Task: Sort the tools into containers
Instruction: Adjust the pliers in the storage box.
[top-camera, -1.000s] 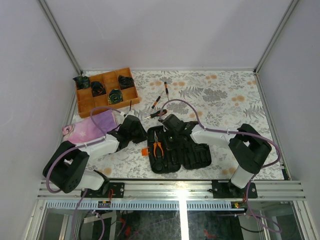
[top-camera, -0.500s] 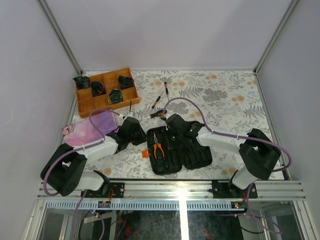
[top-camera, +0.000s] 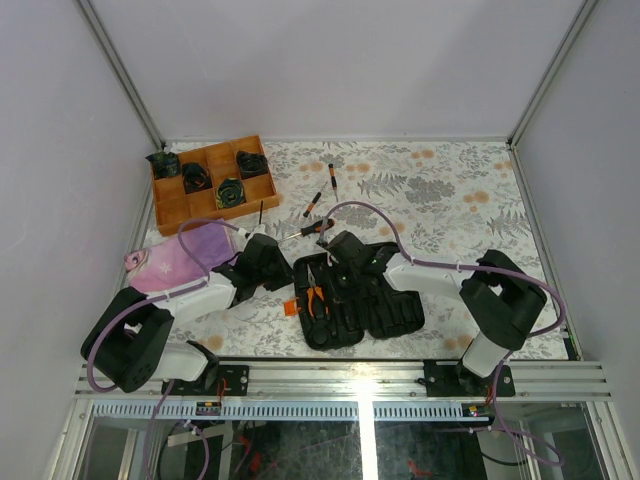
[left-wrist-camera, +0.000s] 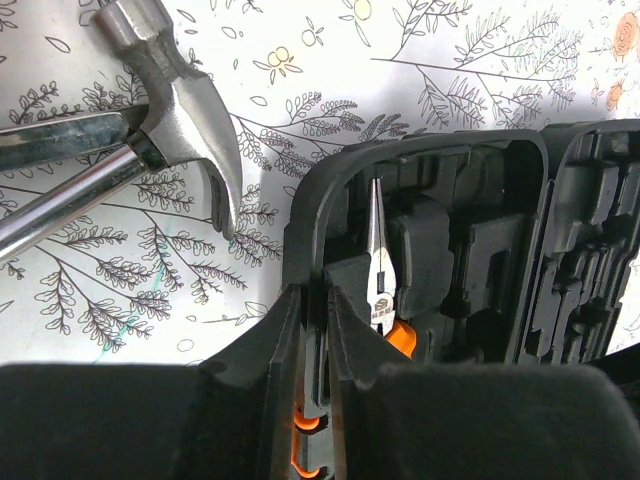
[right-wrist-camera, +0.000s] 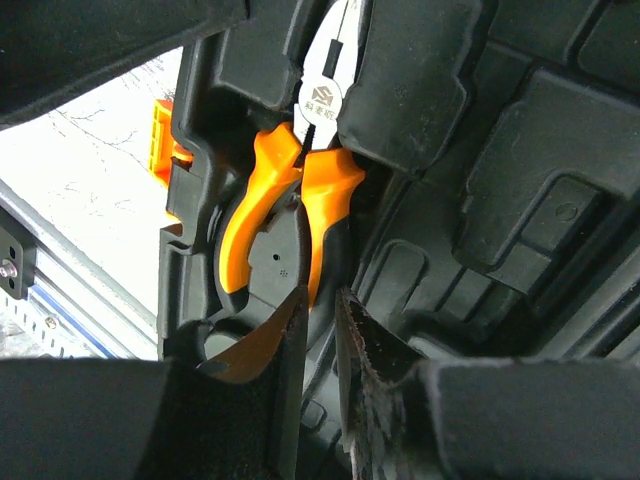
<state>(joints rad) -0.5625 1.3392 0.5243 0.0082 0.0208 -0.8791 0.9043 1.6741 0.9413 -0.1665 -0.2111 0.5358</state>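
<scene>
**mika:** ok so what's actually in the tool case (top-camera: 385, 312) right now?

**dov:** It's lying open like a book at 6 o'clock on the bench (top-camera: 450, 200), closest to the arm bases. The left half has the orange-handled pliers (right-wrist-camera: 262, 195) sitting in a moulded slot. The little orange tab (top-camera: 290, 306) sticks out of the case's 9 o'clock edge.

**mika:** which way do the pliers run? any branding?

**dov:** Long axis goes 6 to 12, with the handles at 6 and the nose at 12. There's a small white logo at the pivot with tiny characters under it, too small to read.

**mika:** end effectors?

**dov:** The left end effector (left-wrist-camera: 315, 300) is pinched onto the case's left rim. The right end effector (right-wrist-camera: 322, 300) hangs over the left half, right at the pliers' handles. Its fingers are pulled in to a thin slit, and I can't tell if anything's in there.

**mika:** other tools?

**dov:** The hammer (left-wrist-camera: 180, 110) lies on the bench just off the case's 10 o'clock corner, not touching it. Past the case toward 12 there's a black-and-orange screwdriver (top-camera: 315, 227), then a thin driver (top-camera: 313, 204) and a second thin driver (top-camera: 332, 180) further out. Way out at 10 o'clock the wooden tray (top-camera: 185, 212) has dark coiled rolls (top-camera: 231, 192) in several compartments. A pink cloth (top-camera: 180, 258) lies just on the near side of it.
</scene>
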